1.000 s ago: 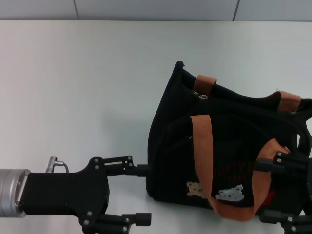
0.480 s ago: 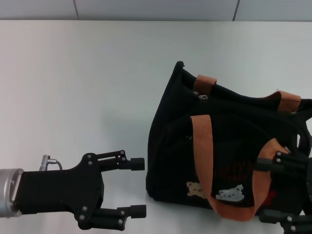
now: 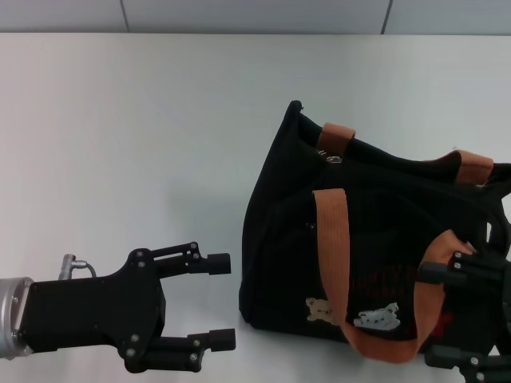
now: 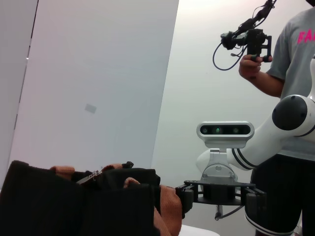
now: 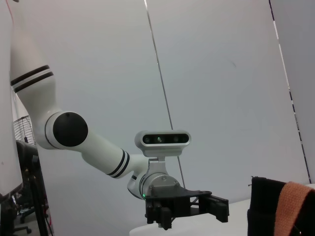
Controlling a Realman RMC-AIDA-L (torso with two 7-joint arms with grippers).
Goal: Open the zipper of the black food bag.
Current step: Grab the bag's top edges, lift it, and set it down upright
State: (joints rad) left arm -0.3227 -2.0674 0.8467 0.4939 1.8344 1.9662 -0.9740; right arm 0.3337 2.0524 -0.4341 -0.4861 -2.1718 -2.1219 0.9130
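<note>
The black food bag [image 3: 375, 239] stands upright right of the table's middle, with two orange-brown handles [image 3: 331, 247] and bear patches on its front. Its zipper runs along the top edge, and the small silver pull tab [image 3: 330, 158] lies near the far left corner. My left gripper [image 3: 222, 300] is open just left of the bag's near end, not touching it. The right gripper [image 3: 437, 315] is open at the bag's near right end, its fingers either side of the front handle's loop. In the left wrist view the bag [image 4: 49, 204] and the pull tab [image 4: 89, 177] show close by.
The white table [image 3: 144, 144] stretches wide to the left of and behind the bag. In the left wrist view a person [image 4: 285, 73] stands beyond the right arm, holding a hand-held device.
My left gripper has drawn back from the bag's left side, which its upper finger touched a second ago, and moved toward the left. The right gripper has hardly moved.
</note>
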